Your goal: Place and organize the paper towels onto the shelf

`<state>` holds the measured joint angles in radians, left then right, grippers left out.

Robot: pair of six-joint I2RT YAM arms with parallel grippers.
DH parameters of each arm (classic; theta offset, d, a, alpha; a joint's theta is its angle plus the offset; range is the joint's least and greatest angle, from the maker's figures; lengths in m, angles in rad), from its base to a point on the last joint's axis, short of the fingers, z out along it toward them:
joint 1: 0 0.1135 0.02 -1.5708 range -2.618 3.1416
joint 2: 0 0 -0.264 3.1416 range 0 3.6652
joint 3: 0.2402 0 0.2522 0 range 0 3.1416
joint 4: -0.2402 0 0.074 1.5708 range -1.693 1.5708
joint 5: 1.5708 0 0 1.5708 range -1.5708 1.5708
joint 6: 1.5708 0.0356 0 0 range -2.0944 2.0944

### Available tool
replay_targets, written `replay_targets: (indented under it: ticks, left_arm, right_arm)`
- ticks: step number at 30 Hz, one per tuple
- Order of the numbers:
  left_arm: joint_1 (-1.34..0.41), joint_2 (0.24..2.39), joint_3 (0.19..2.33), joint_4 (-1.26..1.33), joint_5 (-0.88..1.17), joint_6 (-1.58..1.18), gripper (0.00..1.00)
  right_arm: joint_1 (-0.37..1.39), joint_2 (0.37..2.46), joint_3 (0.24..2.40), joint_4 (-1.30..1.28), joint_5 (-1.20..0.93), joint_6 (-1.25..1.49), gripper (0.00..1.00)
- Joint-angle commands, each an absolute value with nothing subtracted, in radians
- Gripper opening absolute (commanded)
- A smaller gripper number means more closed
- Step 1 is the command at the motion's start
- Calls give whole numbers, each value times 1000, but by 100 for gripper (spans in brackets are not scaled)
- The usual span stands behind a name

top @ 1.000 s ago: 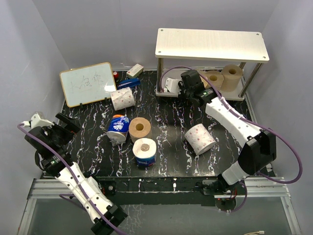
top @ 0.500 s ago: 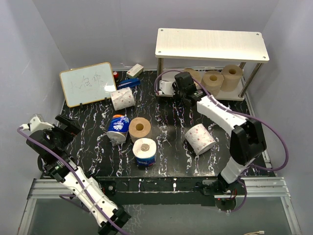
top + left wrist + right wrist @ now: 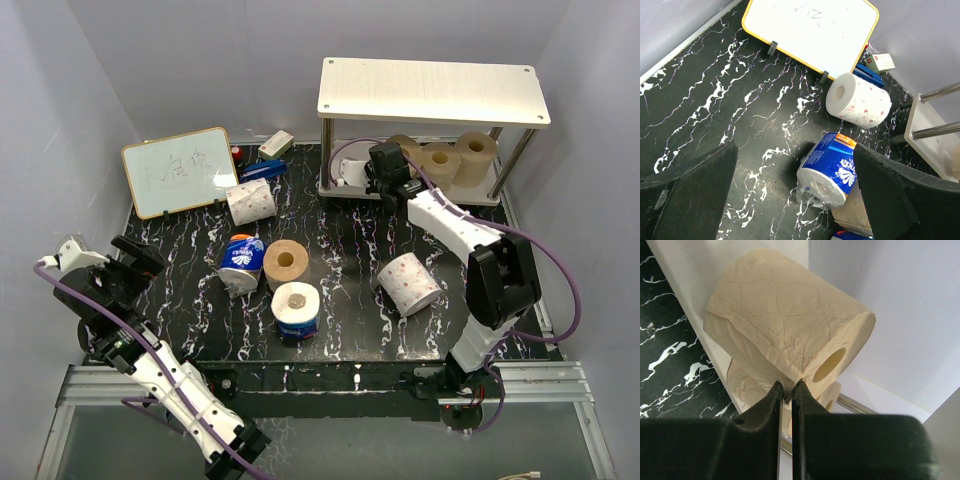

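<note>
Black marbled table [image 3: 340, 230], and the action's at the back: a tan roll [image 3: 785, 310] stands upright on the lower board of the shelf [image 3: 433, 90], core facing up. Right gripper [image 3: 788, 387] is nearly closed, tips pinching the roll's edge dead ahead. Left gripper [image 3: 795, 150] gapes wide and empty near the blue roll [image 3: 827, 170], well away from that shelf

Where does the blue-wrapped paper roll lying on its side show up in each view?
Top external: the blue-wrapped roll lies left of centre.
Left wrist: the blue-wrapped roll is at lower middle.
Right wrist: not in it.
Landmark: the whiteboard, in the top and left wrist views only.
</note>
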<state>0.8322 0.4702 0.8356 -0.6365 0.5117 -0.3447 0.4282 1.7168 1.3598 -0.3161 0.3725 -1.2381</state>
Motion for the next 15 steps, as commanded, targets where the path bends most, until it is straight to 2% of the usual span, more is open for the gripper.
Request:
replay_targets:
  ticks: [1,3,7,15]
  left_arm:
    - [841,475,836,-636,518,-348,98]
    - [842,476,836,-636,518,-348,98]
    - [842,477,836,-635,520,-348,98]
    - [845,483,837,-636,523,-347,98]
  right_arm:
    - [397,1723,1393,-171,436,-1273,0]
    - [393,1729,1391,-150,450,-1273,4]
    - [394,1722,1385,-129,452,-1282,28]
    - [447,1637,1309,-115,464,-1317,33]
